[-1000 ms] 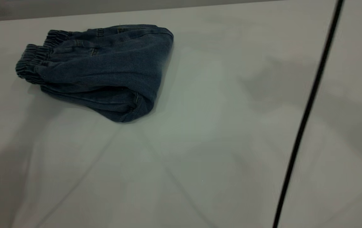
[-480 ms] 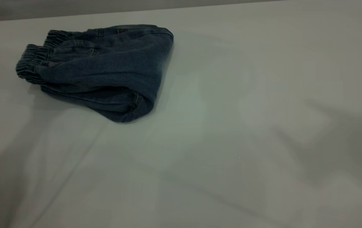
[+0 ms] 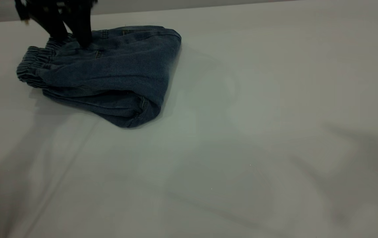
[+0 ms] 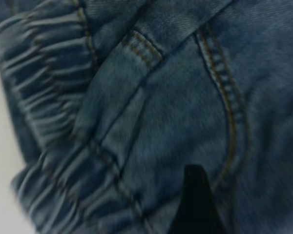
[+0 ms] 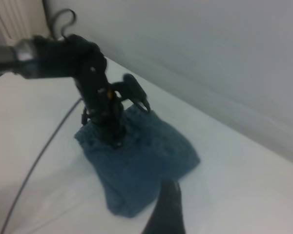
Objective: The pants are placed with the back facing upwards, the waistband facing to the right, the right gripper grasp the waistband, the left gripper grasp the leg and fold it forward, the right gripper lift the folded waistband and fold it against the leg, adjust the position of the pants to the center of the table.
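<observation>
The near part of the desk (image 3: 228,172) is bare, and the right claw is not seen in the exterior view. In its own wrist view only one dark fingertip (image 5: 165,209) shows, hanging well back from the work, so I cannot tell if it is wide or narrow.

Farther back, at the far left of the desk, lie the pants (image 3: 116,76), already folded into a thick bundle. The rounded fold edge points toward the near side, and the gathered waistband (image 3: 32,64) lies at the left end of the bundle.

At the far edge of the bundle stands the left claw (image 3: 71,39). Its fingers are spread apart and point down; one tip is still above the denim just beside the waistband, and the other stands near the ruched edge. It holds nothing yet.

I judge that only the move to the centre of the desk remains. The risk is that the claw takes only the top layer: then the pull can open the fold, or drag the upper cloth while the lower layers stay behind. A grip so near one end can also turn the bundle instead of sliding it straight.
</observation>
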